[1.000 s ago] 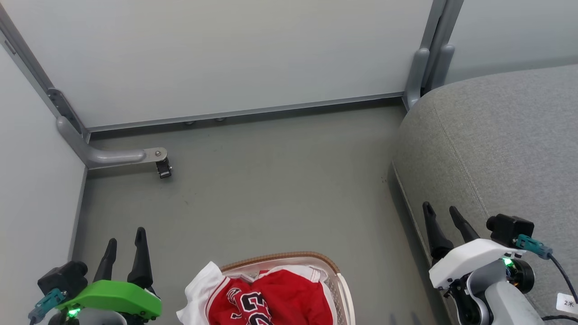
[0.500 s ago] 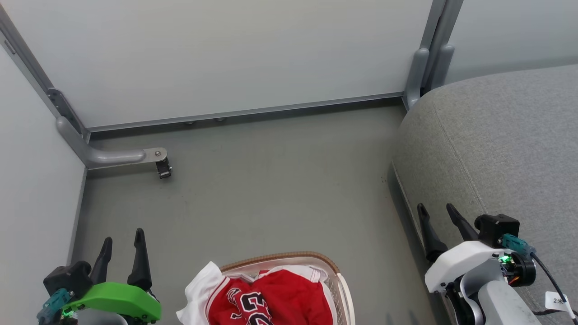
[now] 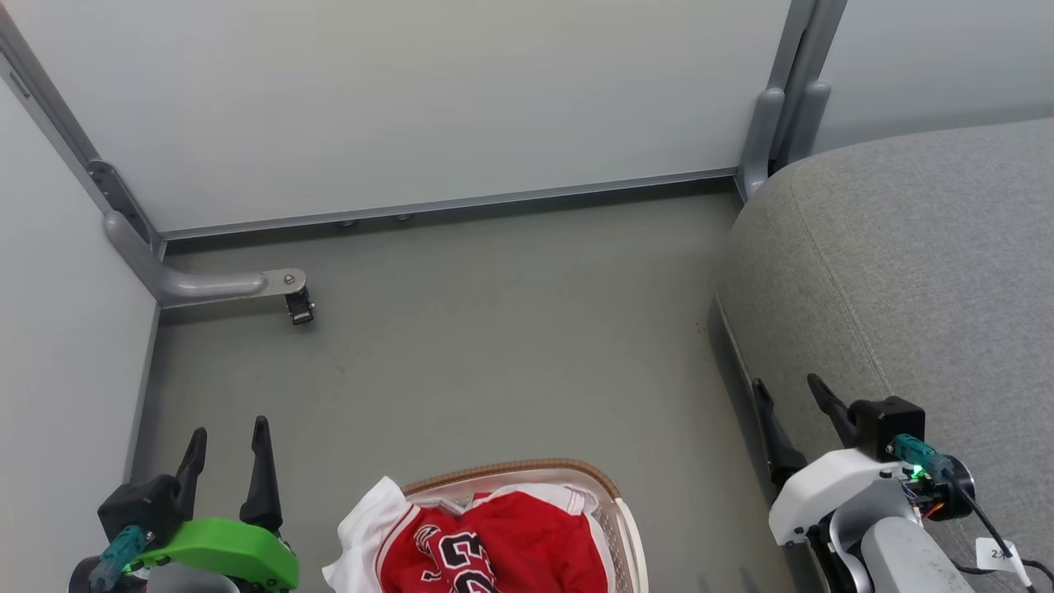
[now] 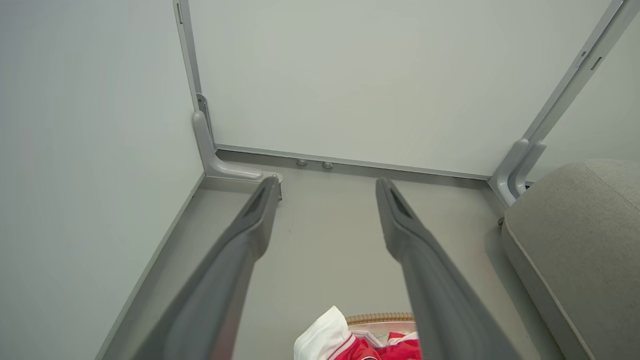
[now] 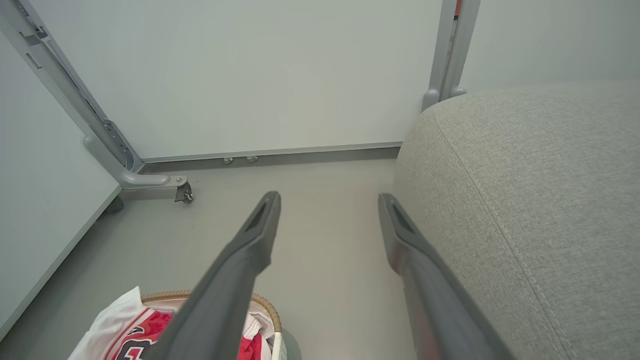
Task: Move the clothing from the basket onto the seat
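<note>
Clothing (image 3: pixel 494 548) is sitting in the basket (image 3: pixel 527 471), a red bunch at the bottom centre of the head view, with a white cloth (image 3: pixel 362 527) flopping over the rim on the left. The seat (image 3: pixel 906 263) is the big grey thing on the right of the frame, and the part I can see has nothing red on it, so I'd say the job hasn't really started.

The left gripper (image 3: pixel 229 428) is at the lower left, fingers spread and empty, over floor (image 3: pixel 494 346) beside the basket. Same deal for the right gripper (image 3: pixel 786 383) at the lower right: fingers apart, nothing held, right by the seat's front edge. Neither touches the fabric.

My guess at what's left is pretty much everything: reach in, pinch a garment, carry it right onto the seat, repeat. The frame cuts the basket off, so I can't tell how many pieces there are.
</note>
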